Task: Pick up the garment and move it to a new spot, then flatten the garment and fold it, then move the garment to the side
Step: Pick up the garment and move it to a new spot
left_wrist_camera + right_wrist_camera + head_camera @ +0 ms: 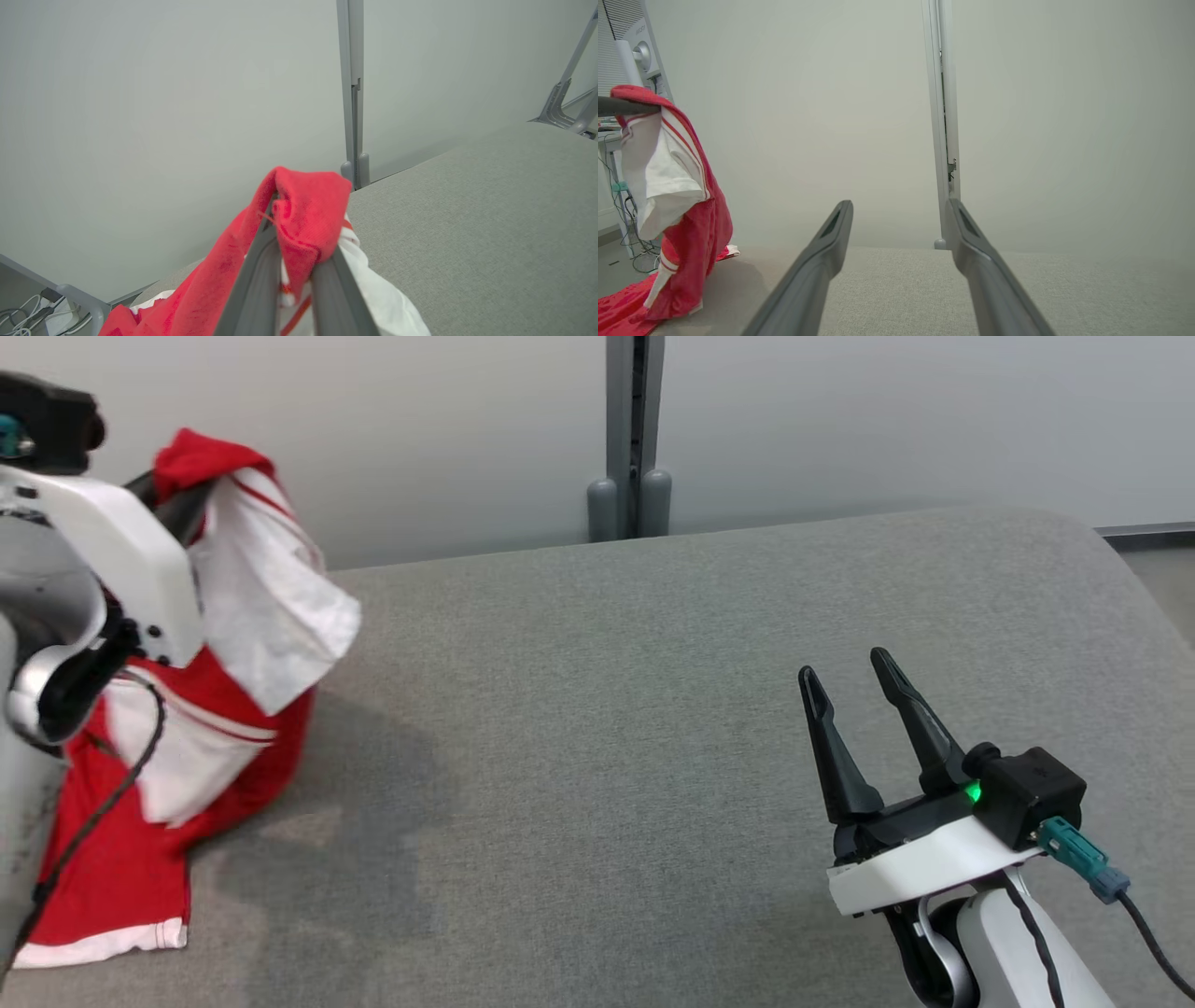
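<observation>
Evidently, relocation was in hand: my left tool [295, 219] was clamped on the garment [261, 616], hanging at nine o'clock, hem on the tabletop [653, 709]. My right tool [845, 669] stood open at four o'clock. Next, I judged: carry it toward three o'clock.

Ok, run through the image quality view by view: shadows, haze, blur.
Head view: even light, sharp except for the motion-blurred left arm and held cloth; the garment casts a soft shadow on the grey surface. Left wrist view: the left gripper is blurred up close, the cloth crisper. Right wrist view: milky haze, low contrast, the right gripper soft-edged.
</observation>
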Robot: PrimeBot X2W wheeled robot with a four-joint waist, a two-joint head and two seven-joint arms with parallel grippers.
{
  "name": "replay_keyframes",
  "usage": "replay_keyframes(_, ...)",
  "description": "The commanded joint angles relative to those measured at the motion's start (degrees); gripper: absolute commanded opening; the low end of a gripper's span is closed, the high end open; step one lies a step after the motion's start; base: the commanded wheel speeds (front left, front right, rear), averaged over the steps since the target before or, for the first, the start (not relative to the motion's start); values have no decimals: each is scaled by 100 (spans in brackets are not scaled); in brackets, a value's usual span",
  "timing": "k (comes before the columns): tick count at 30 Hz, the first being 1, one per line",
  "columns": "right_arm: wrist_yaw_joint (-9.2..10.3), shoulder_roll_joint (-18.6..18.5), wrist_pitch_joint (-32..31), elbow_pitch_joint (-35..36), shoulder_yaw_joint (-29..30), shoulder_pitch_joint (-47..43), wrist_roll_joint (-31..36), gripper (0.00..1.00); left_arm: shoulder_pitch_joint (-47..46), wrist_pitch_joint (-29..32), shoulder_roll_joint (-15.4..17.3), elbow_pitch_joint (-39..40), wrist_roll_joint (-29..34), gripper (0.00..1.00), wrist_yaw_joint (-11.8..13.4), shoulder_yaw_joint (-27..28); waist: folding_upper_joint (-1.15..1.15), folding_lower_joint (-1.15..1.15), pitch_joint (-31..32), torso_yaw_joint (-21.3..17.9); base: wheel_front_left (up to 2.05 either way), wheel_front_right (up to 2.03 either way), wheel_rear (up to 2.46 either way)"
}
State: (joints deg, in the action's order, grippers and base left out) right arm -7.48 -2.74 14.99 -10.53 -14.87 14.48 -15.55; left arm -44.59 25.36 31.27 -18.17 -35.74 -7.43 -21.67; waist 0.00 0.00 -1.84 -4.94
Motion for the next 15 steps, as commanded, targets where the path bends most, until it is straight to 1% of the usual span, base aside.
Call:
replay_keyframes(1, -3, -30, 29, -9, 41, -73, -5, 100, -81, 49, -95, 215, -57, 0, -1, -52, 0, 0, 129, -164, 0, 0, 0)
replay_keyframes(4, -3, -30, 29, 16, 86, -65, 2, 100, -177, 91, -436, 682, -203, 0, 1, -171, 0, 0, 168, -288, 0, 0, 0)
replay_keyframes(9, -3, -28, 29, 55, 198, -71, 34, 100, -261, -77, -993, 1333, -499, 0, 59, -217, 0, 0, 157, -444, 0, 0, 0)
replay_keyframes(12, -3, -28, 29, 79, 285, -80, 59, 100, -104, -103, -1182, 1601, -599, 0, 122, -276, 0, 0, 112, -482, 0, 0, 0)
replay_keyframes(15, -3, -27, 29, 99, 341, -85, 69, 100, 116, -74, -1223, 1678, -664, 0, 154, -331, 0, 0, 54, -482, 0, 0, 0)
